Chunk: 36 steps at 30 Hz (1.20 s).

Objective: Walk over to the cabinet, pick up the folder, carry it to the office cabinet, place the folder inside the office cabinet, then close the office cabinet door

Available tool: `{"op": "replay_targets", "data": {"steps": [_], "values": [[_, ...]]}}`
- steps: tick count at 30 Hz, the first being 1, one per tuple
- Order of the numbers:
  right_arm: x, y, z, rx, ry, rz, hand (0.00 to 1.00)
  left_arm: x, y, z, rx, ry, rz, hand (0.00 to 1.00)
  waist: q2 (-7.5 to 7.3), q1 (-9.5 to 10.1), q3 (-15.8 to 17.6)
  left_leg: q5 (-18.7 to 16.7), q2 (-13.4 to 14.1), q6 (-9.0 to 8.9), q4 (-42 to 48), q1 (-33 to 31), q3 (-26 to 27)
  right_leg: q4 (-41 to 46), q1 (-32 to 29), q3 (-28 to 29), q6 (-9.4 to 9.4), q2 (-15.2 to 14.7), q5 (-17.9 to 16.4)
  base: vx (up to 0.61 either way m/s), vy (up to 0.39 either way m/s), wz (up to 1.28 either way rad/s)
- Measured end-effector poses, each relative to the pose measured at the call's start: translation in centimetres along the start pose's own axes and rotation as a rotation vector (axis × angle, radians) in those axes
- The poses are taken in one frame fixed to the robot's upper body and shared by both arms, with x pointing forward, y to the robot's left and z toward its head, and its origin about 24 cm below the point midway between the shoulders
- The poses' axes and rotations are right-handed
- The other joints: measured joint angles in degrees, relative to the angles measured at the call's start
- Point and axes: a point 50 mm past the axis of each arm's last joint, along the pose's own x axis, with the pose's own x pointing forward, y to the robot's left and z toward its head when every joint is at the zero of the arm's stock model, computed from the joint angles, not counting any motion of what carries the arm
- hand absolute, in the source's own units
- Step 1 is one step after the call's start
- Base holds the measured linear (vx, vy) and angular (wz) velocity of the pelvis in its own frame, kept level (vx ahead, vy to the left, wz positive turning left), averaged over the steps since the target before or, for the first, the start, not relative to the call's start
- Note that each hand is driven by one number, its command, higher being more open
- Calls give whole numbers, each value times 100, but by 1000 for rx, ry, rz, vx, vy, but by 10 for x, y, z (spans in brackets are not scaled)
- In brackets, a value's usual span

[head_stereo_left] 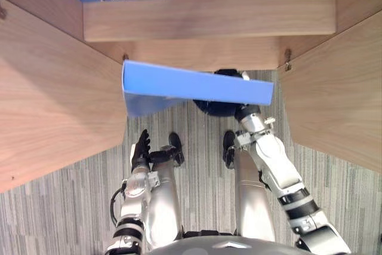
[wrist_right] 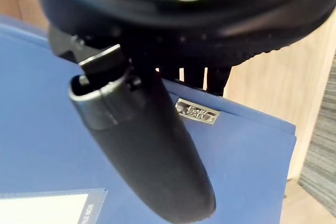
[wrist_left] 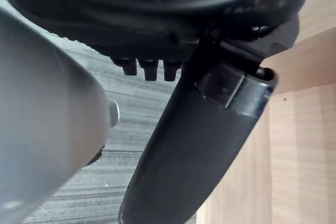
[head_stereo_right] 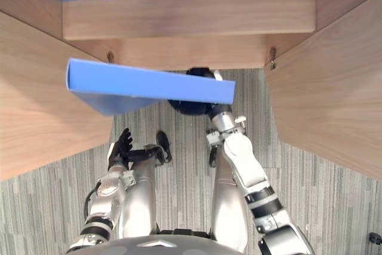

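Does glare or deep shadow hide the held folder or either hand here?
Left eye view: even light and no glare on the folder; the right hand under it reads as a dark mass. Right wrist view: the folder's cover is evenly lit, with a faint sheen along the thumb. Left wrist view: the left hand is dark against the bright wood panel.

Bright, even light falls from above. The left light brown wooden cabinet door (head_stereo_left: 54,106) has a pale shine low down. A dark strip of shadow lies under the wooden shelf (head_stereo_left: 209,25). The flat blue plastic folder (head_stereo_left: 197,85) looks bright on top. The grey striped carpet (head_stereo_left: 203,171) is evenly lit.
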Motion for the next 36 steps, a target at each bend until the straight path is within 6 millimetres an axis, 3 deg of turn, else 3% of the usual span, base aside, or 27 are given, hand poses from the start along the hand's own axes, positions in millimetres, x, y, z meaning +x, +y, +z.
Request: {"op": "replay_targets", "data": {"steps": [3,6,10,16,25,36], "values": [[25,-17,27,93,-112,-78,0,9,-7,26,-23,-91,-9,100,-13,35,134,1,-1,3,307,-639,-119,374,-632,-27,-29,-48,-52,-74,-10,11],[39,-36,41,199,-163,-173,0,13,-12,40,-39,-142,-15,100,-15,79,193,4,-2,5,469,-987,-167,563,-977,-30,-27,-69,-74,-31,11,5],[47,-54,52,327,-214,-264,0,12,-14,49,-71,-182,-21,100,-13,114,203,11,-7,9,545,-1245,-202,650,-1216,-47,-26,-86,-80,6,26,3],[64,-68,90,563,-386,-306,0,11,-17,57,-96,-217,-20,100,-15,151,204,82,-62,-9,557,-1521,-246,775,-1510,-74,-52,-141,-111,16,41,7],[77,-77,106,738,-436,-319,0,9,-20,63,-119,-243,-19,100,-15,151,204,199,-171,-17,543,-1736,-363,885,-1682,-175,-64,-267,-144,-5,53,11],[95,-80,112,925,-418,-306,0,9,-21,65,-114,-252,-25,100,-13,149,192,335,-205,-72,444,-1825,-482,903,-1739,-313,-93,-297,-163,-16,39,5]]}}
